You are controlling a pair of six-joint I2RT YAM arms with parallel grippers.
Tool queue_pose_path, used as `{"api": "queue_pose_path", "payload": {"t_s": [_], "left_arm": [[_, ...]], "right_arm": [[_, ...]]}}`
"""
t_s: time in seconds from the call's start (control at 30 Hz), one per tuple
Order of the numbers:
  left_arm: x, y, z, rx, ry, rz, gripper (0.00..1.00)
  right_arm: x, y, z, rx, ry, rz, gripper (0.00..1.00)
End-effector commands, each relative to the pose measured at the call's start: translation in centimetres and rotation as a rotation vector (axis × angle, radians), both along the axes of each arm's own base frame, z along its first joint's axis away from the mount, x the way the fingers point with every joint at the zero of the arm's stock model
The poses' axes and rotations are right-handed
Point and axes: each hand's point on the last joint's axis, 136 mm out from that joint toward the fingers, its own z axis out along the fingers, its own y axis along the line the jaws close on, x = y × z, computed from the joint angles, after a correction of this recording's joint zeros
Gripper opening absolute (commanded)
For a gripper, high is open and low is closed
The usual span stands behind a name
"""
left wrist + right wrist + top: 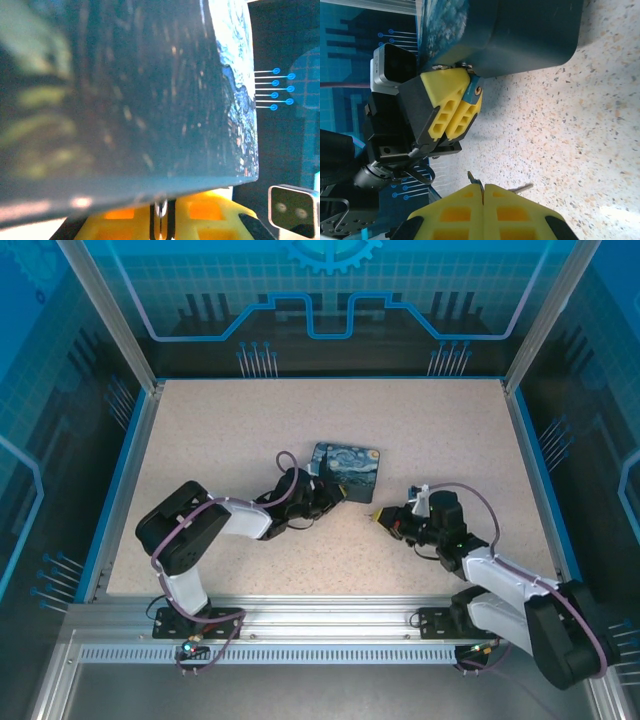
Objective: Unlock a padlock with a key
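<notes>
- Left gripper (327, 496): clenched at the near edge of the painted box (348, 470). From the right wrist view, its yellow fingers (451, 102) pinch a small blue-grey metal piece, taken to be the padlock (476, 88), right under the box edge.
- Right gripper (482, 194): fingers pressed together, gripping the key (521, 188), a thin metal sliver jutting out sideways well above the speckled table (580, 140).
- The two grippers face each other, near but apart, tips not touching.
- Keyhole position: cannot tell.
</notes>
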Motion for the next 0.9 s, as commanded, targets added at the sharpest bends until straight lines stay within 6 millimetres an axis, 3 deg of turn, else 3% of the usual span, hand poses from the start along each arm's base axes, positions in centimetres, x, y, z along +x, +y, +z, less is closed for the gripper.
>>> {"api": "queue_pose_path", "payload": {"t_s": [0.0, 0.43, 0.87], "left_arm": [[0.6, -0.6, 4.2, -0.142, -0.06, 0.026, 0.0], [1.4, -1.3, 8.2, -0.336, -0.048, 0.063, 0.0], [0.8, -0.4, 9.6, -0.38, -0.042, 0.094, 0.0]], "right_arm": [[1.4, 1.0, 2.4, 0.061, -0.065, -0.002, 0.0], [4.0, 1.9, 5.2, 0.122, -0.087, -0.027, 0.0], [5.0, 2.2, 4.6, 0.161, -0.031, -0.079, 0.0]]}}
